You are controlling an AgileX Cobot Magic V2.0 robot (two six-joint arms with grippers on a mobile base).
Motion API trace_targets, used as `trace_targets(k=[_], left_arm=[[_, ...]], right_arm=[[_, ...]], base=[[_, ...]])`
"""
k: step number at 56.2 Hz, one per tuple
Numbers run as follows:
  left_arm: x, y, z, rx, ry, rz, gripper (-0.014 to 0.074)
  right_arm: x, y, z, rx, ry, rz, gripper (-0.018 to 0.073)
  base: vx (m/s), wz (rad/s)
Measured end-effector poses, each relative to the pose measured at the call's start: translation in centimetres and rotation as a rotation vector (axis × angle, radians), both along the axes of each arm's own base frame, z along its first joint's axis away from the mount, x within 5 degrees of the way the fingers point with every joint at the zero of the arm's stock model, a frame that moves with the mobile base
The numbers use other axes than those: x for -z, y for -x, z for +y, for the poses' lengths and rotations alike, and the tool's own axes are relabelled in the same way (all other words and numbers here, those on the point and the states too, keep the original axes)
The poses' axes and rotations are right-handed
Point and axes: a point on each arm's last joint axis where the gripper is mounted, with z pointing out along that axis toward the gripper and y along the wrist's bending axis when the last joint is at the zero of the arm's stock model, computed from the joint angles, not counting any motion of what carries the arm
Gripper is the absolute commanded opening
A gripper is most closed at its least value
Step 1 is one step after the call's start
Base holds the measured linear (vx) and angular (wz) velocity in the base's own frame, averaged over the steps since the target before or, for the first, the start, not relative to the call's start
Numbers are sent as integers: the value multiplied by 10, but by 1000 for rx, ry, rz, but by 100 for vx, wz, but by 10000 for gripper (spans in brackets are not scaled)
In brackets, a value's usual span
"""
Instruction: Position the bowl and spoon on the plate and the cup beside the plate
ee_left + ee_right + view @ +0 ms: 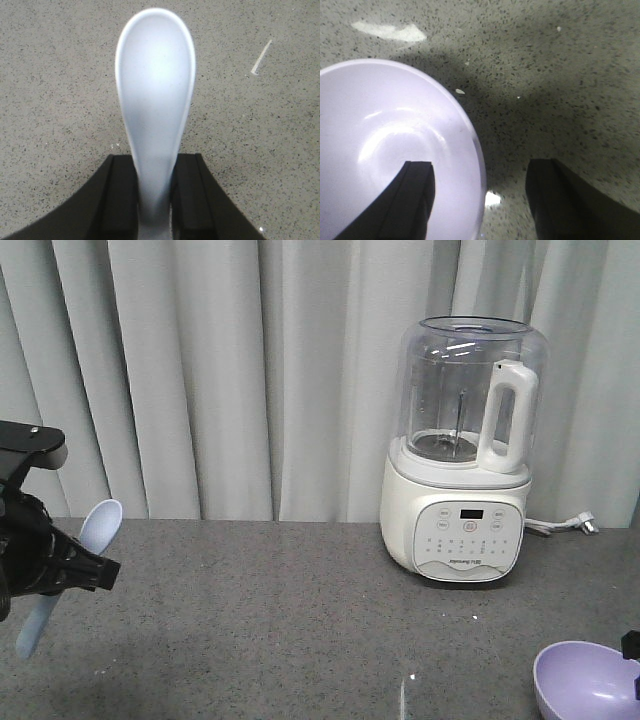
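Pleated grey curtains (200,370) hang behind a speckled grey worktop (300,610). The lavender bowl (380,135) lies directly beneath the right tool (482,170), whose fingers are spread astride its rim. One is inside the glossy hollow, which holds nothing else, and the other is outside, over the worktop. A white blender (460,530) stands at the back, well apart from both tools, its clear jug (450,380) showing a thin blade spindle. The left tool (154,161) is pinching the pale blue spoon (155,85) by its long handle. The spoon is tilted, its smooth, rounded scoop reaching up and away from the tool.
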Motion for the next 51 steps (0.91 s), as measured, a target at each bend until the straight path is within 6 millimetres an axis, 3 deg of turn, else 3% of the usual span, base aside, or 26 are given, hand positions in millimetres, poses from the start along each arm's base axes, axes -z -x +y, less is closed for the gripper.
trace_targets(k=[4, 9, 18, 29, 40, 51], left_arm=[[0, 0, 0, 0, 0, 0, -6], [0, 0, 0, 0, 0, 0, -6], [0, 0, 0, 0, 0, 0, -6], [0, 0, 0, 0, 1, -3, -6], [-2, -3, -1, 0, 10, -37, -6], [-4, 6, 2, 0, 21, -88, -3]], right_arm=[[12, -7, -1, -10, -12, 16, 421], [24, -12, -2, -15, -24, 37, 323], [32, -17, -4, -31, -17, 38, -17], [21, -16, -3, -43, -3, -7, -12], [-18, -5, 14, -135, 61, -144, -12], [-90, 27, 54, -310, 159, -436, -12]], base=[[0, 0], [0, 0], [0, 0], [0, 0], [0, 0], [0, 0]])
